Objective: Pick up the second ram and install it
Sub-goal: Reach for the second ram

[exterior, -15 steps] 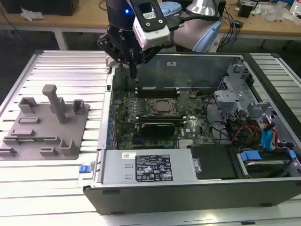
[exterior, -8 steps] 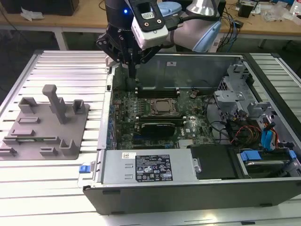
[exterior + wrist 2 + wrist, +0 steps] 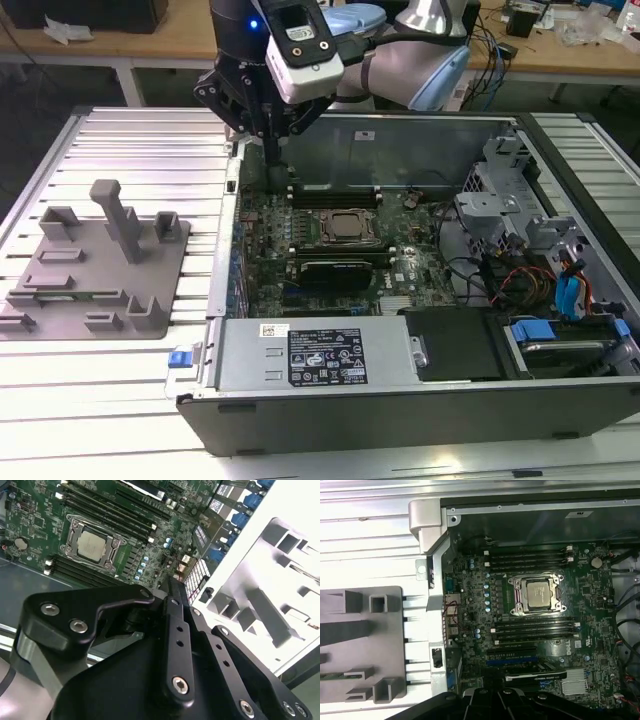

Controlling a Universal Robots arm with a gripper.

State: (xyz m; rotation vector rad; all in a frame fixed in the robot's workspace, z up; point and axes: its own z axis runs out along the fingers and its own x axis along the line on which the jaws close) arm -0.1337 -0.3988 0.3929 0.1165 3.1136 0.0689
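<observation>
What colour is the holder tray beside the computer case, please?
The holder tray is grey; the exterior view shows it best.

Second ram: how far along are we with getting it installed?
Done: nothing yet that shows. The second ram still lies in the grey holder tray in the first wrist view. In hand: in the exterior view the gripper hangs over the motherboard inside the case, away from the tray. Left: the pick-up and the seating.

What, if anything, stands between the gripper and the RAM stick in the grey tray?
The case's side wall stands between them: the gripper hangs over the motherboard's corner, the RAM stick lies in the holder tray outside it. Nothing covers the stick.
</observation>
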